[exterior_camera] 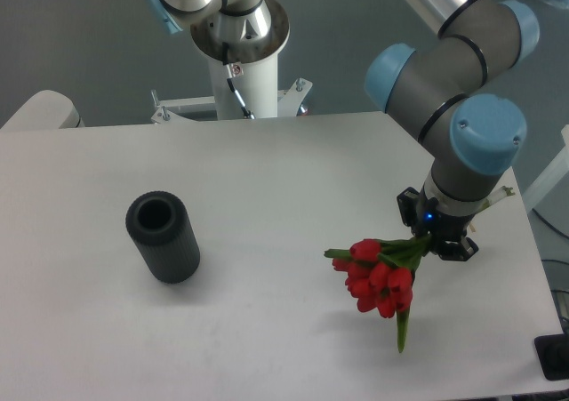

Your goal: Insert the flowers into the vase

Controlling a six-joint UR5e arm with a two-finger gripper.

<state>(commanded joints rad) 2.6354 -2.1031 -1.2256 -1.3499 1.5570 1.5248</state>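
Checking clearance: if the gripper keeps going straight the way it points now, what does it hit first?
The gripper points down, so likely the table below it; it holds the flowers, whose tulip heads hang lower and might touch first. Depth is unclear.

Looks like a robotics lab: bare white table [267,179], arm base [238,28] bolted on a white pedestal, plain grey wall [80,28] behind

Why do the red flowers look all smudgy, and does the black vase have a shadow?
In the camera view, the flowers blur softly, so single buds merge; the vase looks sharper, with only a faint shadow on the table; light is even, with no glare; the gripper is dark.
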